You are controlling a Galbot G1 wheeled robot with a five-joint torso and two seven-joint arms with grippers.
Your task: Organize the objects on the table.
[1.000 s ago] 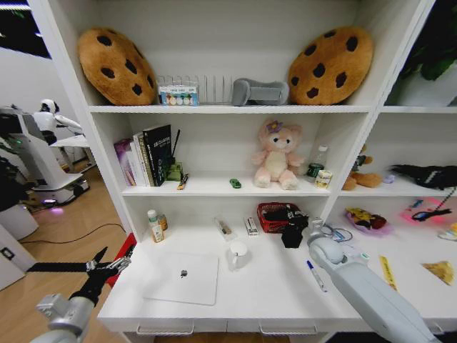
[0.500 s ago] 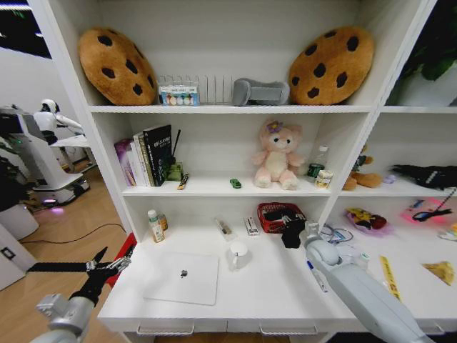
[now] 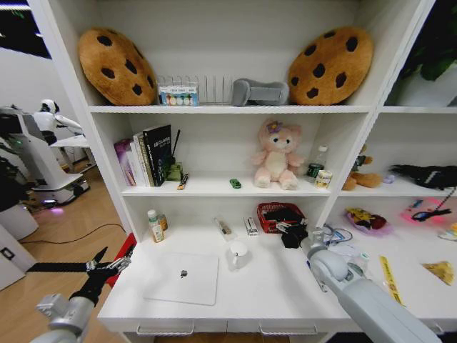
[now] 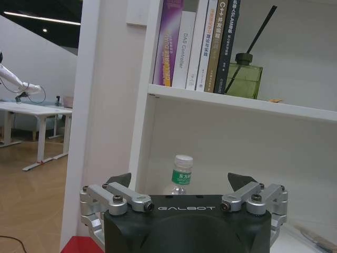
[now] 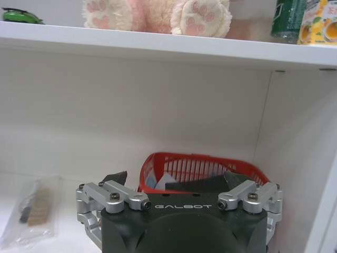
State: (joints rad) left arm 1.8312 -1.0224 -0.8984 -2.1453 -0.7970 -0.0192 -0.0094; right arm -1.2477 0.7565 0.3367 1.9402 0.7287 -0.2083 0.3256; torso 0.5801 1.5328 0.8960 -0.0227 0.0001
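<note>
Reaching over the white tabletop, right gripper with fingers spread open and empty, just in front of the red basket at the back wall; same basket straight ahead between the open fingers in the right wrist view. Blue-capped pen lying on the tabletop below and beside that arm, close behind the gripper. White mug to the gripper's left, thin silver laptop flat and closed farther left again. Tiny green toy car up on the shelf above and left of the gripper, next to the pink plush toy; seen also at the edge of the right wrist view. Hanging off the tabletop's left end, left gripper, fingers open, nothing held, well apart from the laptop. Small white-capped bottle straight ahead of it, books on the shelf above.
</note>
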